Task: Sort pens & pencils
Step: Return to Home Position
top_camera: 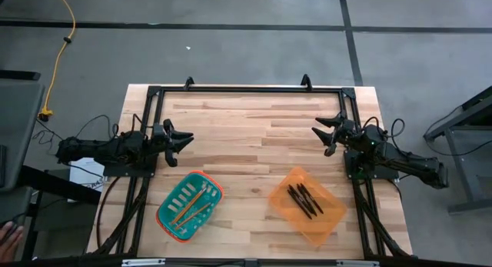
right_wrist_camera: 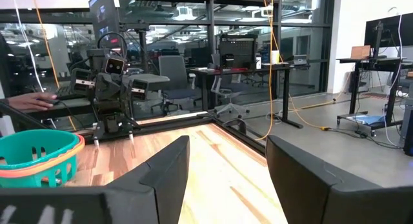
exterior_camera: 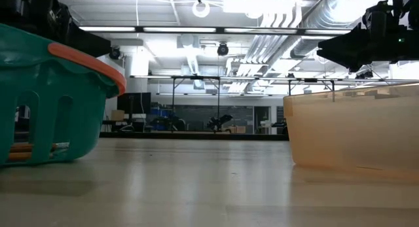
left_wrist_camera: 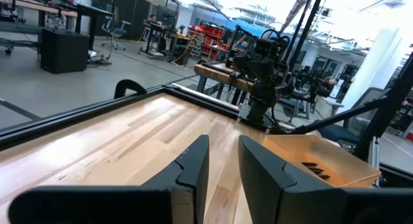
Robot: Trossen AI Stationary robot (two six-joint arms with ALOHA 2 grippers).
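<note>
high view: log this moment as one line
pens in orange bin | pencils in green basket | left claw mostly shut, empty, at left edge | right claw open, empty, at right edge

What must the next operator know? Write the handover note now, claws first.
Left claw: mostly shut, empty, over the left side of the table.
Right claw: open, empty, over the right side.
Pens: in the orange bin.
Pencils: in the green basket.
Done: sorting, as far as the high view shows.
Left: probably only parking both arms; check that they are home.
</note>
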